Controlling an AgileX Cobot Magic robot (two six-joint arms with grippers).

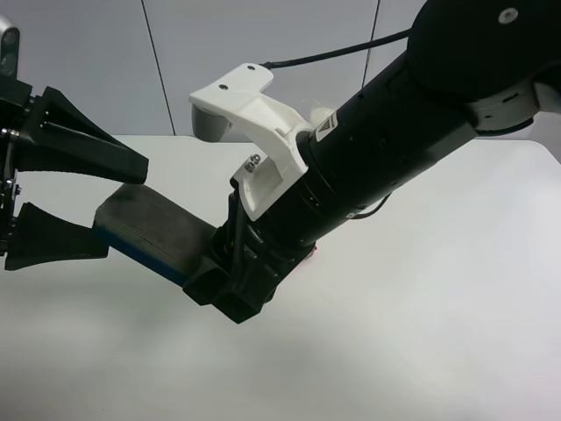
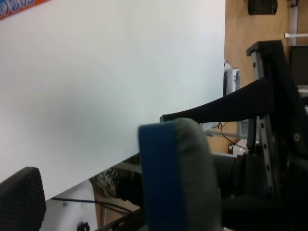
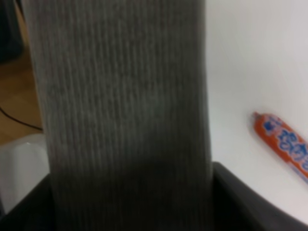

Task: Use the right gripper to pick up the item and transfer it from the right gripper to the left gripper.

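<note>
The item (image 1: 153,230), a flat block with a dark grey felt top over a blue base, is held in the air above the white table. My right gripper (image 1: 223,285), on the thick black arm with the white bracket, is shut on one end of it. The grey felt covers much of the right wrist view (image 3: 125,115). My left gripper (image 1: 121,209) is open at the exterior high view's left, one finger above and one below the item's free end. In the left wrist view the item's end (image 2: 178,178) sits between the spread fingers (image 2: 226,106), not pinched.
The red printed sausage stick (image 3: 284,144) lies on the white table (image 1: 421,307) under the right arm; its tip shows in the left wrist view (image 2: 14,7). A wooden floor and stand parts lie beyond the table edge.
</note>
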